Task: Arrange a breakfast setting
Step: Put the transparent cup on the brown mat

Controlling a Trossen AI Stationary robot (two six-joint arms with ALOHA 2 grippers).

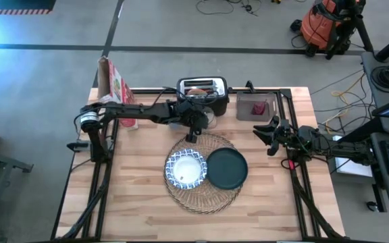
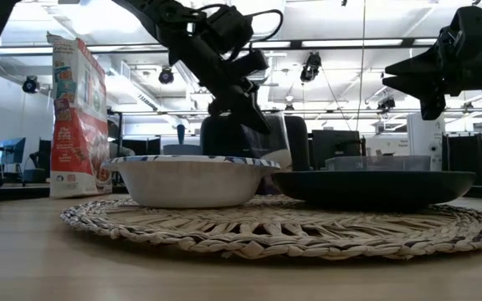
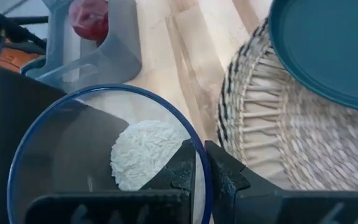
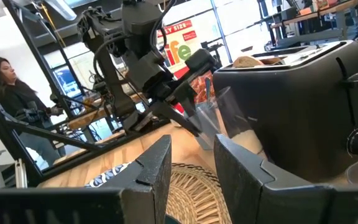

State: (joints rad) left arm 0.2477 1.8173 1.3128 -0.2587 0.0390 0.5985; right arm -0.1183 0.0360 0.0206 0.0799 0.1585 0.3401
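Left gripper (image 3: 202, 177) pinched shut on rim of clear glass (image 3: 104, 155), upright just beyond woven placemat (image 1: 203, 172), beside toaster (image 1: 202, 88). Placemat lies toward plate (image 3: 328, 43) side. Right gripper (image 1: 270, 135) idle, part-open, empty, farther off

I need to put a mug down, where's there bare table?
Bare wood lies along the near edge below the placemat, and to either side of it. The far edge is crowded: cereal box, toaster, gray tray, with the left hand at the glass.

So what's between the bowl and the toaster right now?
In the high view, the left gripper, shut on the glass rim, sits between bowl and toaster.
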